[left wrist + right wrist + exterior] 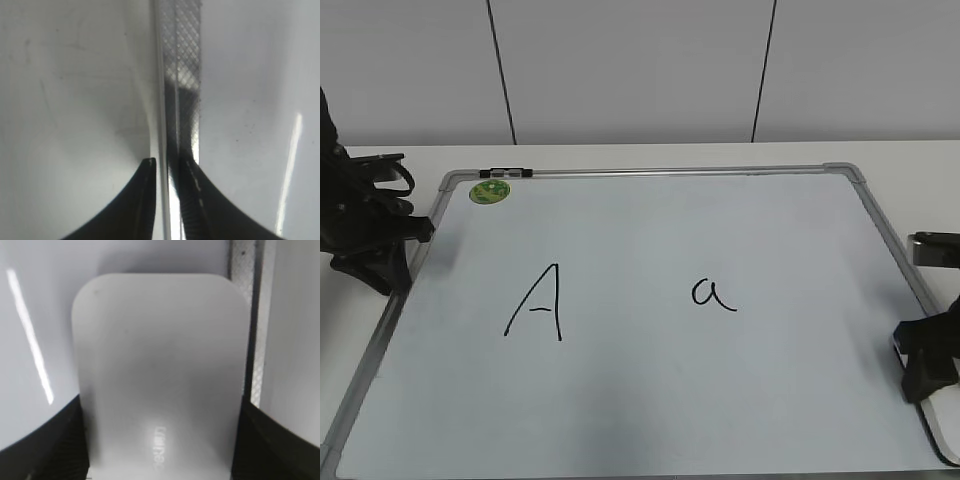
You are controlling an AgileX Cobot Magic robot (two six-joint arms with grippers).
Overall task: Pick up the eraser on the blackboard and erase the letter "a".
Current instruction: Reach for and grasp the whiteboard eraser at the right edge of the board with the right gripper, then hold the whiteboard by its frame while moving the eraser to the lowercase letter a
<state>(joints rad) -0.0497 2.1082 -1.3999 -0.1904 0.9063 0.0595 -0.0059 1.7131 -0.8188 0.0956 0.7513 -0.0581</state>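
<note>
The blackboard [650, 400] is a pale whiteboard with a grey frame, lying flat on the table. The small letter "a" [713, 294] is at its middle right, and a tall capital "A" [537, 302] is to its left. The white eraser [160, 340] with small grey print fills the right wrist view, lying at the board's right frame [242, 270]. My right gripper [160, 412] has a jaw against each side of it. In the exterior view this gripper [923, 362] is low at the board's right edge and partly hides the eraser. My left gripper [169, 161] is slightly open at the board's left frame [182, 60].
A round green magnet [489, 190] and a small black clip [506, 173] sit at the board's top left corner. The left arm [365, 225] stands by the left edge. A grey part [932, 248] juts in at the right. A white wall stands behind.
</note>
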